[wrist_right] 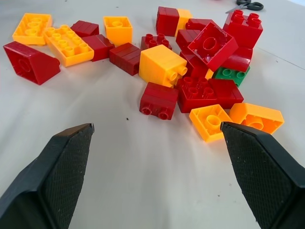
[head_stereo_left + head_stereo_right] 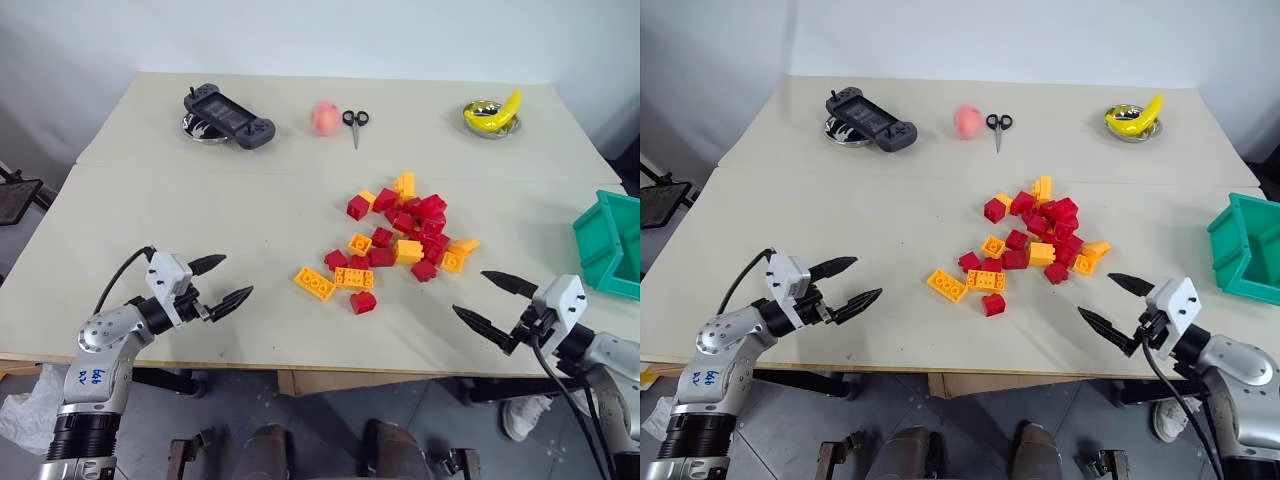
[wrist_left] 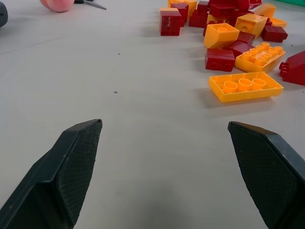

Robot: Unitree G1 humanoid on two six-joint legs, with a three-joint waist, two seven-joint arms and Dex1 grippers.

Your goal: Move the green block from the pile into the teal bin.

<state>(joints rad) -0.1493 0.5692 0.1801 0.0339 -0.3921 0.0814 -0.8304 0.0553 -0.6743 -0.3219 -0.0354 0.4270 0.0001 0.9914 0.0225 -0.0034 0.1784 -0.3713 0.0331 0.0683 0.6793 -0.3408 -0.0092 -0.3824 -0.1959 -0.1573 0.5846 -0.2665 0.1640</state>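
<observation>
The green block lies studs up, wedged low in the pile, half hidden under red bricks on the pile's side toward the teal bin. The pile is a loose spread of red and orange-yellow studded bricks. The bin stands well apart from the pile, rim up.

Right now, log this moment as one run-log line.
stage: pre-grasp | left tool: open, over bare table | right tool: open, facing pile | green block: buried in pile | teal bin: far right edge
</observation>
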